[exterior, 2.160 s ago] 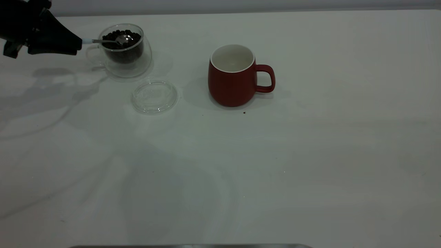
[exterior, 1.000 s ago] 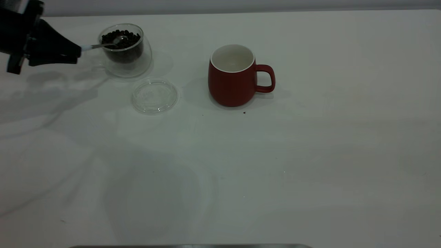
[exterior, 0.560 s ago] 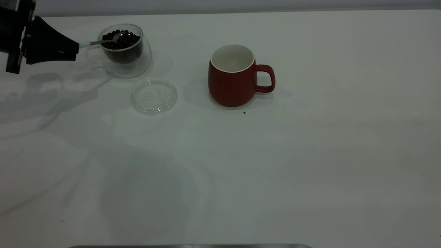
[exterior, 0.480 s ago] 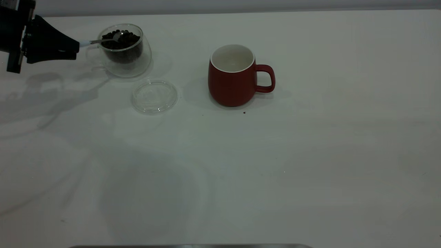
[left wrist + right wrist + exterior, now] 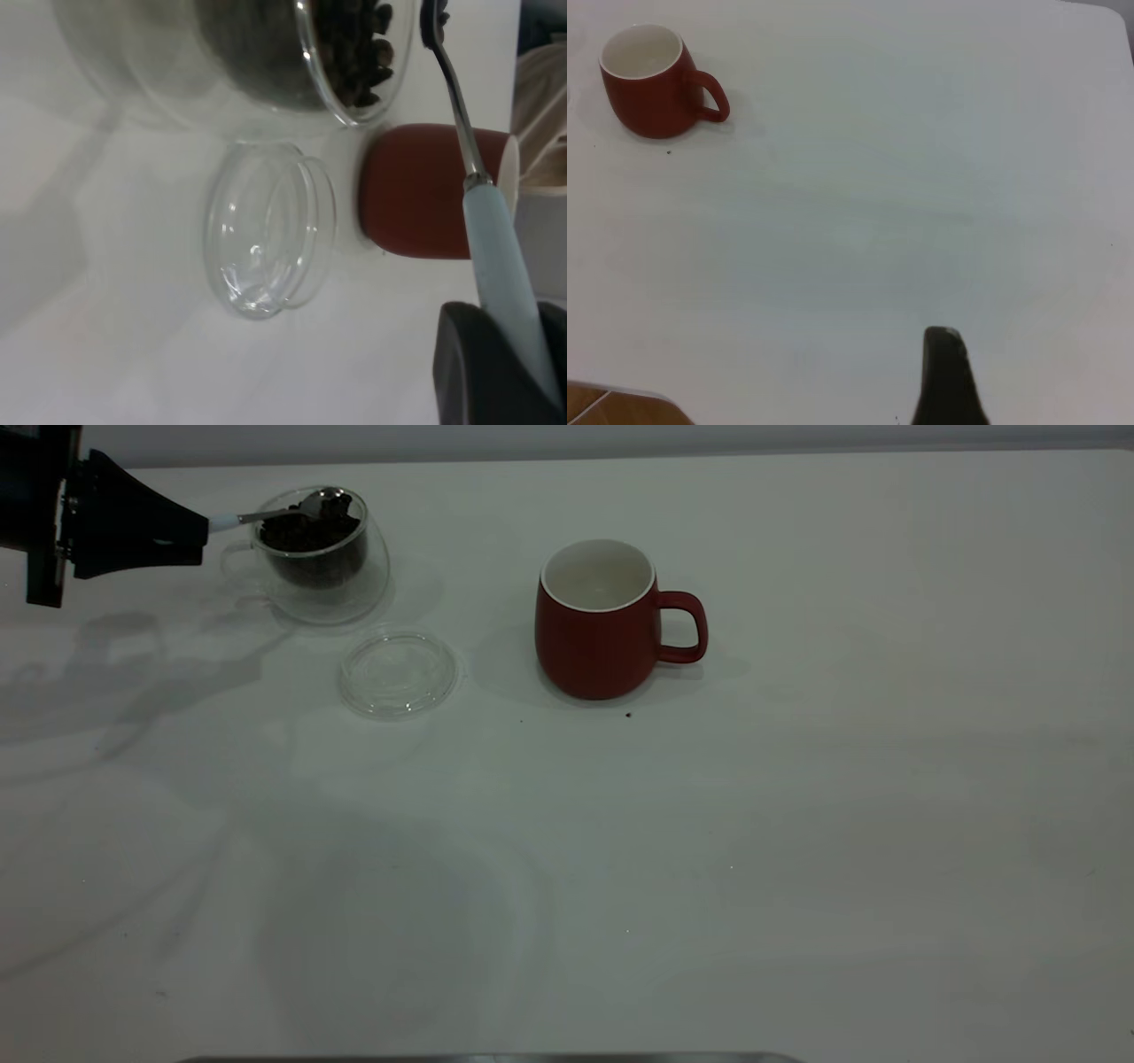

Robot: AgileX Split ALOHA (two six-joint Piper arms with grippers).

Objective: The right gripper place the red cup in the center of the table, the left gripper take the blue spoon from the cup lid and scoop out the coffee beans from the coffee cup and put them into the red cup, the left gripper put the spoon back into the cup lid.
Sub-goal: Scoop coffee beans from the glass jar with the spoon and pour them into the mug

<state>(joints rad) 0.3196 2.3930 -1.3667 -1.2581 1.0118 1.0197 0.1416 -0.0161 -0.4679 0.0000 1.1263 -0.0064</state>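
Table [image 5: 797, 824] bearing cups [image 5: 599, 622], lid [image 5: 397, 673].

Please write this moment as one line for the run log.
left tool: shut on spoon | spoon: loaded with beans, above glass cup | red cup: empty | lid: empty | right tool: off to the side

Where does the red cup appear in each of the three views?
Exterior view: the red cup stands near the middle, handle toward the right arm's side.
Left wrist view: seen side-on behind the blue spoon, beside the cup lid.
Right wrist view: far corner.
Shared landmark: its red body.
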